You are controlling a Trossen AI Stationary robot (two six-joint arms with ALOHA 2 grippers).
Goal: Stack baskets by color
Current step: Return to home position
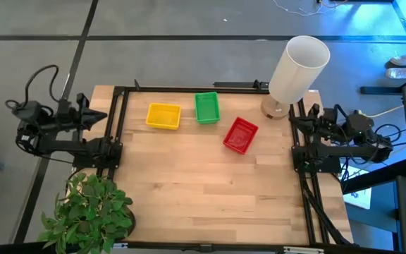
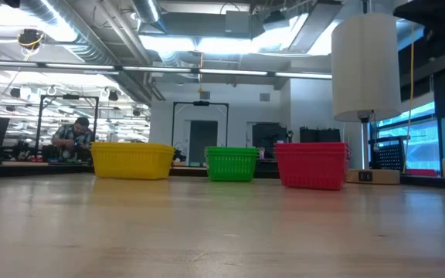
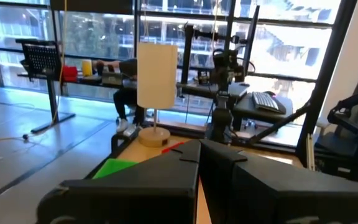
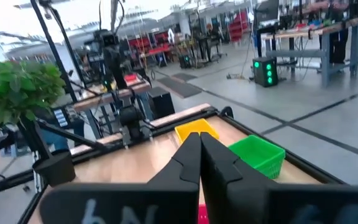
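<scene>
Three stacks of nested baskets rest on their bottoms in the far half of the wooden table: a yellow stack (image 1: 163, 116) (image 2: 132, 161) on the left, a green stack (image 1: 206, 107) (image 2: 232, 164) in the middle and a red stack (image 1: 240, 135) (image 2: 311, 165) to the right. My left gripper (image 1: 101, 115) (image 3: 199, 157) hovers shut over the table's left edge, pointing level across the table, well away from the baskets. My right gripper (image 1: 296, 122) (image 4: 199, 149) hovers shut over the right edge, pointing level toward the baskets. Neither gripper holds anything.
A tall white cylinder (image 1: 298, 68) on a round wooden foot stands at the far right corner. A potted plant (image 1: 90, 212) sits at the near left corner. Black frame rails (image 1: 189, 88) run along the table's far, left and right edges. The near half is bare wood (image 1: 210, 190).
</scene>
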